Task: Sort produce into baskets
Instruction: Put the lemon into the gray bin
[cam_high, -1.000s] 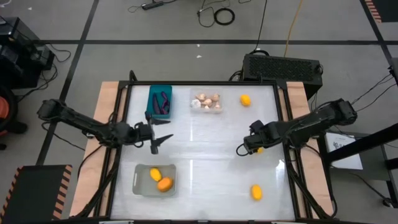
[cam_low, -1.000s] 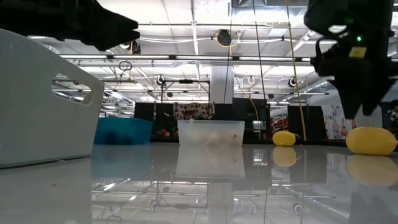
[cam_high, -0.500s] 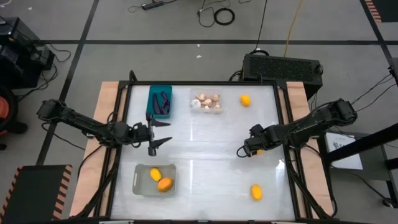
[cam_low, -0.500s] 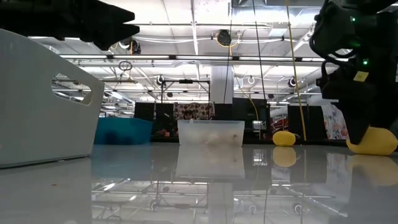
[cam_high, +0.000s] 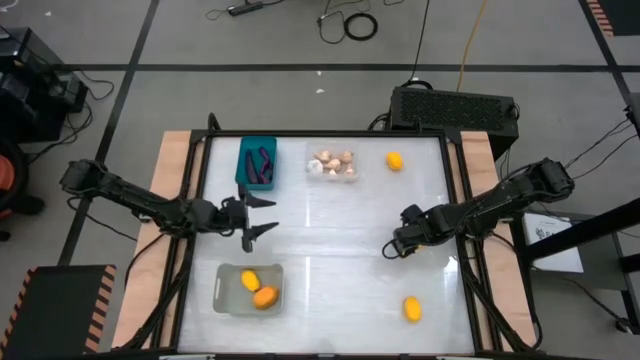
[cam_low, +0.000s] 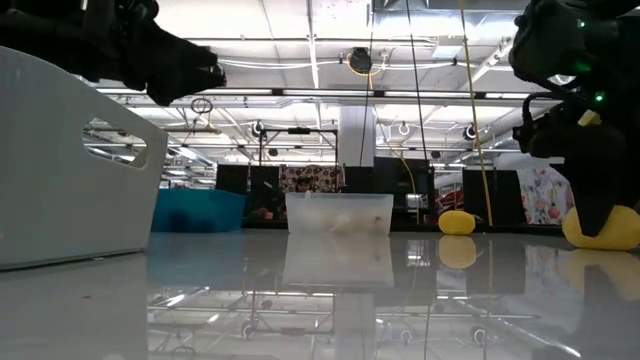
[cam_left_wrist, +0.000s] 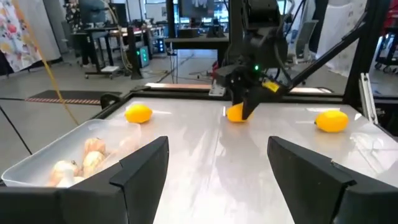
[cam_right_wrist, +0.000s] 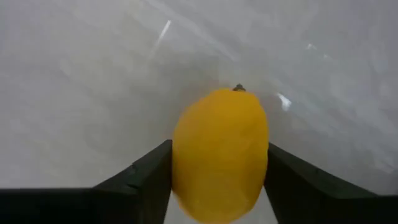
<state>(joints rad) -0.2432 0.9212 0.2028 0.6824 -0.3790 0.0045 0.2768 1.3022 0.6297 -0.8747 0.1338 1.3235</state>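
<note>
A: So, from my remote station, largest first: the table (cam_high: 330, 270) has a glossy white top, with both arms reaching in from the sides.

B: Baskets?

A: I log three. The grey basket (cam_high: 224, 290) sits near the front on the left arm's side, with two yellow-orange pieces (cam_high: 258, 289) inside. The teal basket (cam_high: 246, 157) stands at the far edge holding dark purple eggplants (cam_high: 263, 165). The clear basket (cam_high: 332, 172) is just beside it, holding pale garlic bulbs (cam_high: 332, 163).

B: Left arm?

A: I see the left gripper (cam_high: 252, 216) hanging above the table between the teal and grey baskets, its fingers (cam_left_wrist: 140, 171) spread wide with nothing between them.

B: And the right?

A: The right gripper (cam_high: 400, 240) is down at the tabletop on the right side. My wrist view shows its fingers (cam_right_wrist: 140, 177) pressed against both flanks of a yellow lemon (cam_right_wrist: 221, 155), so I note it as clasping that piece, which rests on the table.

B: Loose produce?

A: One yellow piece (cam_high: 395, 160) lies at the far edge near the clear basket; another (cam_high: 411, 308) lies near the front edge, well apart from the gripper.
</note>
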